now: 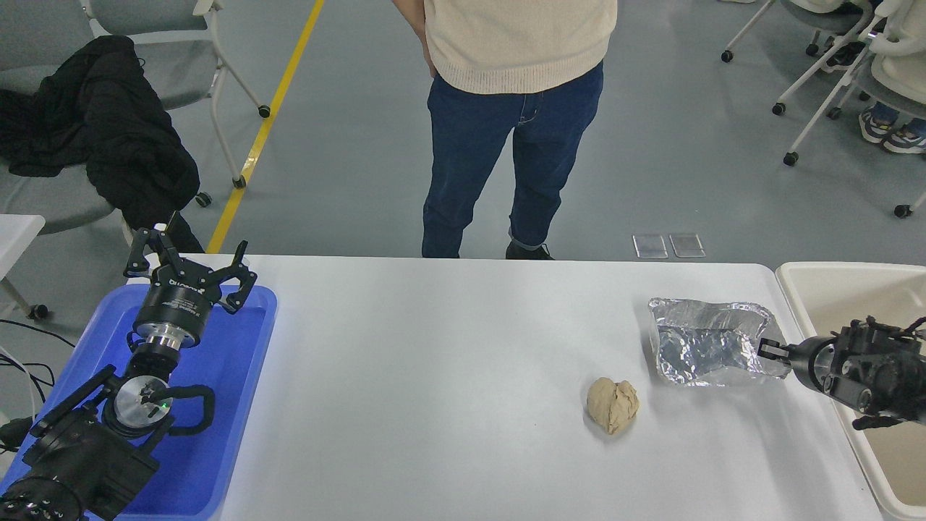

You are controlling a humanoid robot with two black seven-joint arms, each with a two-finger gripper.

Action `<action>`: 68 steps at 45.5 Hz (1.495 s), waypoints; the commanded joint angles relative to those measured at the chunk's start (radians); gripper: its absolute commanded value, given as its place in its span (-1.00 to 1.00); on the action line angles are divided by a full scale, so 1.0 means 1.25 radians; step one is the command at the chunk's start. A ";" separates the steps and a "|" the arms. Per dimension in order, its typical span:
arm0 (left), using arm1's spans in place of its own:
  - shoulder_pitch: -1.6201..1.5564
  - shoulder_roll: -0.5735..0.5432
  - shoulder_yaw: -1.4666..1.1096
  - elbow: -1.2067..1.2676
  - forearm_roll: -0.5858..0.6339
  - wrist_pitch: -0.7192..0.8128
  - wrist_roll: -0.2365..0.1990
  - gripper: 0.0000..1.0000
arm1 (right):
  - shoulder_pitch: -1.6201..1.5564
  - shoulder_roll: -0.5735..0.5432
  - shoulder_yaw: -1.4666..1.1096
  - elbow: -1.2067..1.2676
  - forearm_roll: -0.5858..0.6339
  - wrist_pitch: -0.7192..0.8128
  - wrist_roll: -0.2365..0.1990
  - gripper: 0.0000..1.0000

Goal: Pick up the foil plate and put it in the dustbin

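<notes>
1. Head view: the right gripper (768, 350) came in from the right edge, its fingers pinched on the near right rim of the foil plate (705, 340), which lay on the white table (448, 362) just left of it.
2. The dustbin (810, 278) stood directly behind the gripper, off the table's right end.
3. A tan paper ball (613, 405) lay further left and nearer.
4. The left gripper (189, 268) hung with fingers spread wide, far left, over a blue tray (217, 434).

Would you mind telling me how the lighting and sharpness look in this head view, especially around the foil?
Head view: even overhead light, soft shadows beside the paper ball; small bright highlights on the foil plate leave its wrinkles clear; the right gripper at its edge is dark and small, its state unreadable; focus is sharp throughout.
</notes>
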 commanded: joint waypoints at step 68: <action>0.000 0.000 -0.001 0.000 0.000 0.000 0.000 1.00 | 1.303 -0.266 -0.614 0.725 -0.016 0.446 0.008 -1.00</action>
